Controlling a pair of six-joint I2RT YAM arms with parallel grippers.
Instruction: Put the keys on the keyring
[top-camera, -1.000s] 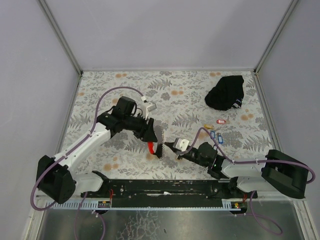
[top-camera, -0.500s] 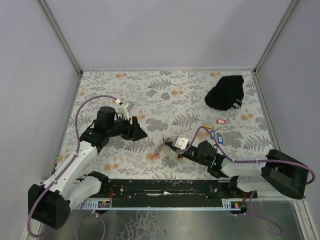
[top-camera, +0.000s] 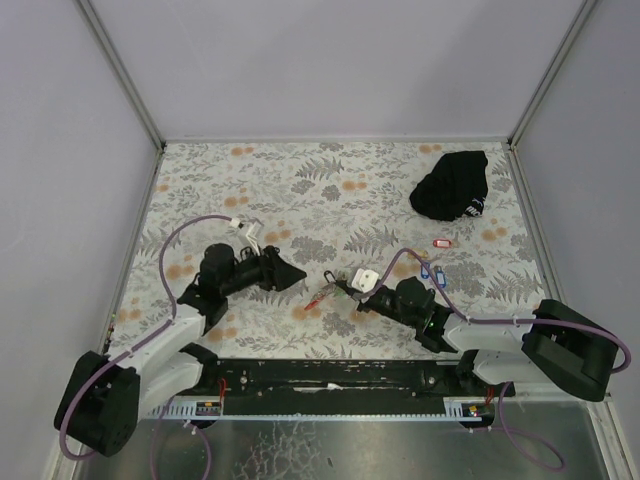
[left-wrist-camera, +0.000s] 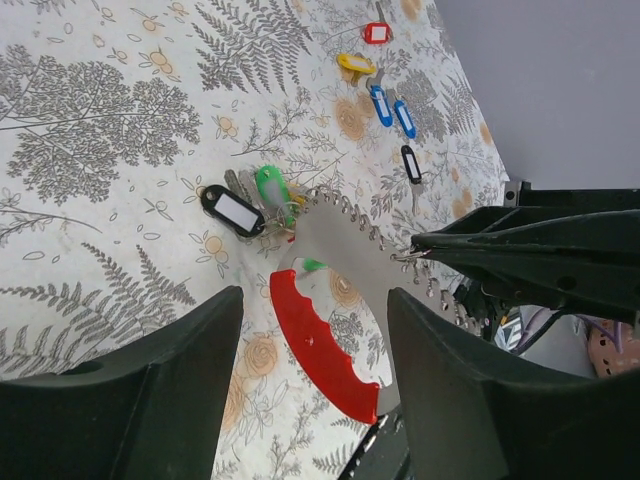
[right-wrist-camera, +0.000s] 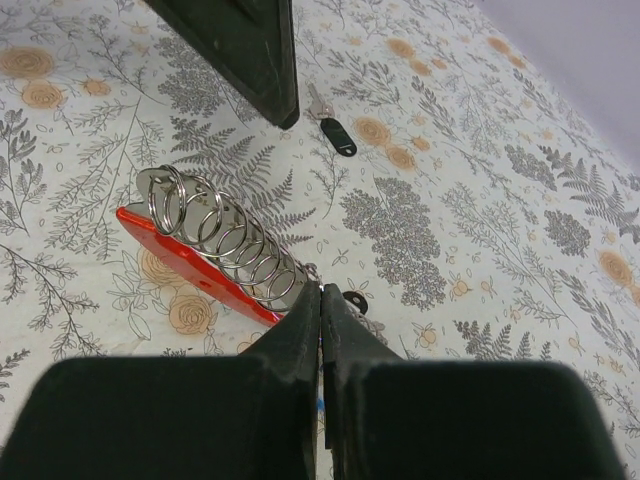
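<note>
Worktop (top-camera: 330, 180) printed with grey ferns and orange roses. Left fingers (left-wrist-camera: 170, 400), matt black, spread wide above the keyring's red end, touching nothing. Keyring (left-wrist-camera: 335, 250) is held up off the worktop near centre. It is a flat grey strap with a red scalloped end and a row of steel split rings along one edge. Black tag (left-wrist-camera: 232, 211) and green tag (left-wrist-camera: 271, 186) sit bunched at its far end. Right fingers (right-wrist-camera: 300, 330) pressed together, tips nipping a ring at the strap's edge. Loose keys (left-wrist-camera: 380, 103) lie to the right, their oblong plastic tags yellow, red, two blue, black. Black cloth bundle (top-camera: 452, 185) far right, well apart.
</note>
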